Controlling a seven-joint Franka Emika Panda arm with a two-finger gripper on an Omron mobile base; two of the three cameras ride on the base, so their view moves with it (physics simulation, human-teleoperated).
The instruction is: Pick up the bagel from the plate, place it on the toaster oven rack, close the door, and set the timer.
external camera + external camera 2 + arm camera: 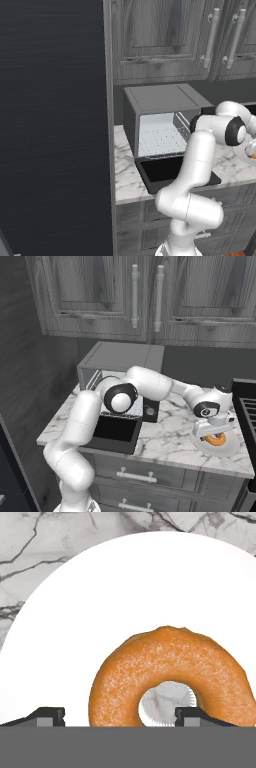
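From the left base view I'm seeing the toaster oven [157, 120] sitting on the counter [125, 175], its door [170, 172] lying open. From the right, the gripper [216, 437] is hanging right over the bagel [218, 440] on the plate [222, 448]. In the hand view the fingertips [192, 716] are standing apart, one left of the bagel [170, 677], one at its hole.
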